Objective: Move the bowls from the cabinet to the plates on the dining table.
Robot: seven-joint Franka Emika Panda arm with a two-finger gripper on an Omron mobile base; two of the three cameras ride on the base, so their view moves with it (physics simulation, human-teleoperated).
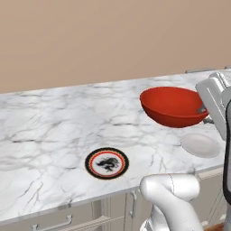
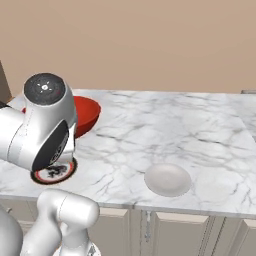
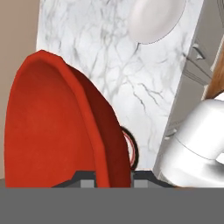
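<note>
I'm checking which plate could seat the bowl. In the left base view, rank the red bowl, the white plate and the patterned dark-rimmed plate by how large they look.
1. Red bowl, clearly largest, held in the gripper above the marble table.
2 and 3. Patterned plate and white plate look alike, so I won't rank them.

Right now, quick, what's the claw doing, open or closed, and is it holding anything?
Claw: closed on the rim of the large glossy red round bowl, held above the white marble table.
</note>
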